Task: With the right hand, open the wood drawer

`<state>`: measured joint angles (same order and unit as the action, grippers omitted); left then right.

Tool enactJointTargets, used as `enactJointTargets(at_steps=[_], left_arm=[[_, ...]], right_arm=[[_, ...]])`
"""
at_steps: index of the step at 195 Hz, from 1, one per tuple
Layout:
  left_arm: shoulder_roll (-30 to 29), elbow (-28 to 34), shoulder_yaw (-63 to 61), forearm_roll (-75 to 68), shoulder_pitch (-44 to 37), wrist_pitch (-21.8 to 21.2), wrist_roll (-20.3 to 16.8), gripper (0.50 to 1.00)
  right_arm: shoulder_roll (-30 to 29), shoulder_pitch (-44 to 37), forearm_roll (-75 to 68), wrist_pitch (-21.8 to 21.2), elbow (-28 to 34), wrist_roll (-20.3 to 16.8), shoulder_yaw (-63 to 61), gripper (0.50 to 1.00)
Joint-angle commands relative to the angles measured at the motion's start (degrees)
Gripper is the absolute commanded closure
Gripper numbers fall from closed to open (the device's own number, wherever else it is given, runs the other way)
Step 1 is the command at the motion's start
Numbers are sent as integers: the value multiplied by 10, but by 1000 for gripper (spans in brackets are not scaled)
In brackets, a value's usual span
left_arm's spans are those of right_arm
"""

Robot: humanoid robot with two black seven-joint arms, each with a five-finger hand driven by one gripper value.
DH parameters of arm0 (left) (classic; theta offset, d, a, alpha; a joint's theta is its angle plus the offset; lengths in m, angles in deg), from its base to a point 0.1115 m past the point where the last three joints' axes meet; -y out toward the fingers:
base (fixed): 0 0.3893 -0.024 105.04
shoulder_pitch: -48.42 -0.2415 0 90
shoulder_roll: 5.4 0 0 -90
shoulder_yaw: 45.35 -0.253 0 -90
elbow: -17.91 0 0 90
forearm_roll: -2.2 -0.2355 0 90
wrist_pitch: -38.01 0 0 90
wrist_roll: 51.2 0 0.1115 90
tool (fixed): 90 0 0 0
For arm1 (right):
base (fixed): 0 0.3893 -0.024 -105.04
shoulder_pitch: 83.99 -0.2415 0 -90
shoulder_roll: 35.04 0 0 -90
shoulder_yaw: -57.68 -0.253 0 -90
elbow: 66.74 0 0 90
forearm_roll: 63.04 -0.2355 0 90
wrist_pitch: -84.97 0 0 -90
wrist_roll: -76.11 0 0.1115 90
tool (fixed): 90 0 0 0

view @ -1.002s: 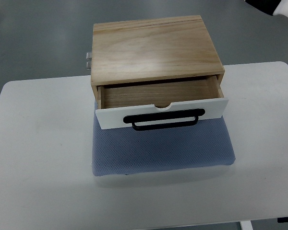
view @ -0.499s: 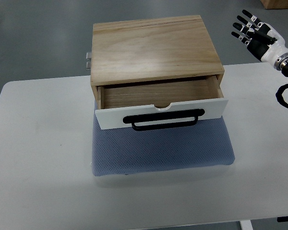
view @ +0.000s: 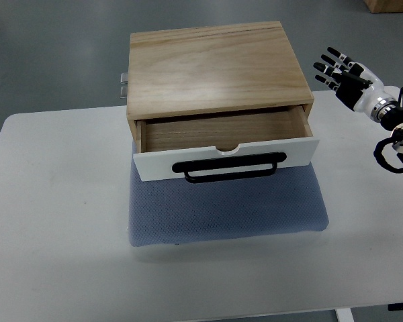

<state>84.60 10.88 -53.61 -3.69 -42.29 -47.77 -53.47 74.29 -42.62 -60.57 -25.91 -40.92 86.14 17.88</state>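
A wooden drawer box (view: 215,67) stands at the back of the white table (view: 54,221), resting on a blue-grey mat (view: 225,211). Its drawer (view: 221,144) is pulled partly out; the inside shows bare wood. The drawer front is white with a black bar handle (view: 230,167). My right hand (view: 337,74) hovers to the right of the box, low over the table, fingers spread and holding nothing. It is well apart from the handle. The left arm does not show.
A small metal fitting (view: 123,85) sticks out from the box's left side. A tan box corner (view: 389,5) shows at the top right. Grey floor lies beyond the table's far edge.
The right hand has come into view from the upper right and moved down and left toward the box's right side. The drawer has not moved.
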Motion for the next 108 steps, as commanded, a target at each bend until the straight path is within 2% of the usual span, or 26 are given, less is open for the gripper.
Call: enactJointTargets(at_steps=[1,37,108], left_arm=[[0,0,0,0,0,0,0,500],[0,0,0,0,0,0,0,500],[0,0,0,0,0,0,0,500]], right_arm=[[-2,6,-13,-5,2,0,1,556],[-7,11,-32,-22,2,0,1,556],[-21,27,-35,-23,2,1,1,556]])
